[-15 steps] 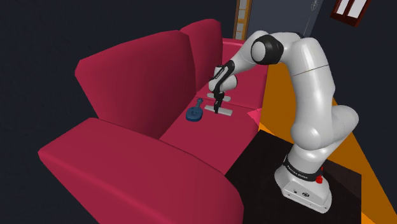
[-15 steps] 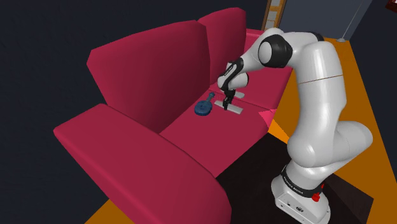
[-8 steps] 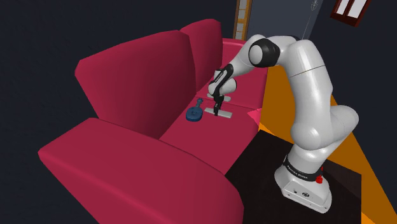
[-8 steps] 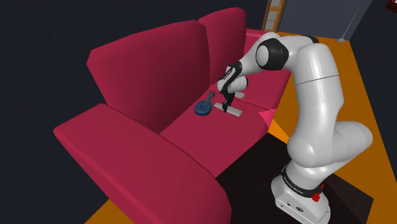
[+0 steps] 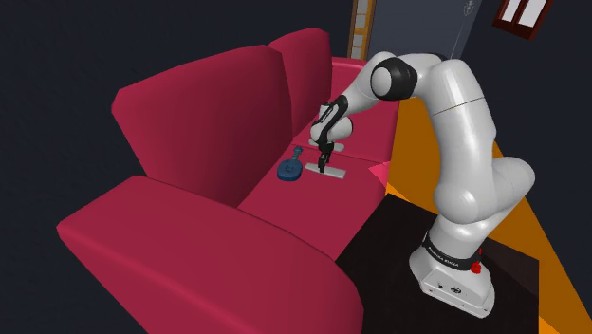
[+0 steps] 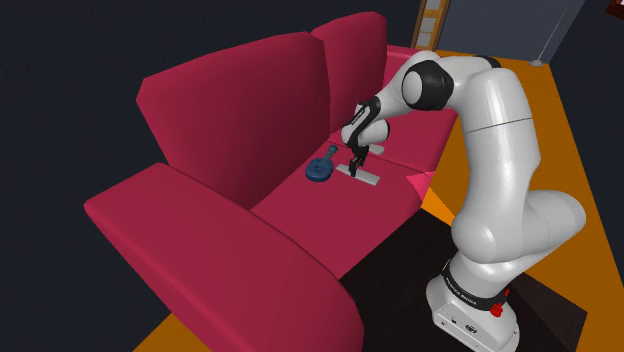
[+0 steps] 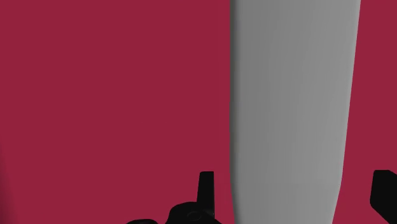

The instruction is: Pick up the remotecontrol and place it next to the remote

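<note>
White arm, dark joints, black tool

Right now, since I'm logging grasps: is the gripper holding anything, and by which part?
Nothing is held. The open gripper straddles the grey remote lying on the sofa; its fingers stand either side without touching it.

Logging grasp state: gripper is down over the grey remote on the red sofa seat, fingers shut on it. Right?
No, the fingers are open. The wrist view shows them either side of the grey remote, with the red sofa visible in both gaps. The rest holds.
</note>
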You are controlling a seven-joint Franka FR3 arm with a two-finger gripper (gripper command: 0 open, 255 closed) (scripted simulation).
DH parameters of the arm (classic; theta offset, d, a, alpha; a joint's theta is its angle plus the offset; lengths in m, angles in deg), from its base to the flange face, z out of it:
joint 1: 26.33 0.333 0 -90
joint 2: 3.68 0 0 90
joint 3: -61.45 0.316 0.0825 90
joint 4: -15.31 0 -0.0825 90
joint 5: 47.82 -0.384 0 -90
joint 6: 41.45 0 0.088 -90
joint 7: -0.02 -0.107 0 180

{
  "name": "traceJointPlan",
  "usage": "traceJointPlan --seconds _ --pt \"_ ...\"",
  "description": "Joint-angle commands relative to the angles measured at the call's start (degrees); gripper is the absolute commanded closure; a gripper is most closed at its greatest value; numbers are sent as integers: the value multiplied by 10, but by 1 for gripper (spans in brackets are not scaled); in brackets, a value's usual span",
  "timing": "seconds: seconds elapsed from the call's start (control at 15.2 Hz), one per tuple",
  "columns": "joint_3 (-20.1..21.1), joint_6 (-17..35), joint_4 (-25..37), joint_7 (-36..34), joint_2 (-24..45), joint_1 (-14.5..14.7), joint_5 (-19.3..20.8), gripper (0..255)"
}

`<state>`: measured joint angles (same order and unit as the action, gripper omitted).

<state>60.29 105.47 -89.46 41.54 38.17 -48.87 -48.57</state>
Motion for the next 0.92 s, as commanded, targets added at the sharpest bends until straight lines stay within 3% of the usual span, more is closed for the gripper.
traceJointPlan --seconds 0.0,0.33,0.86 --pt "0 0 0 0 0 0 0 0" --pt "-1 -44 -17 -1 -61 1 1 0" --pt "-1 -44 -17 -1 -61 1 1 0"
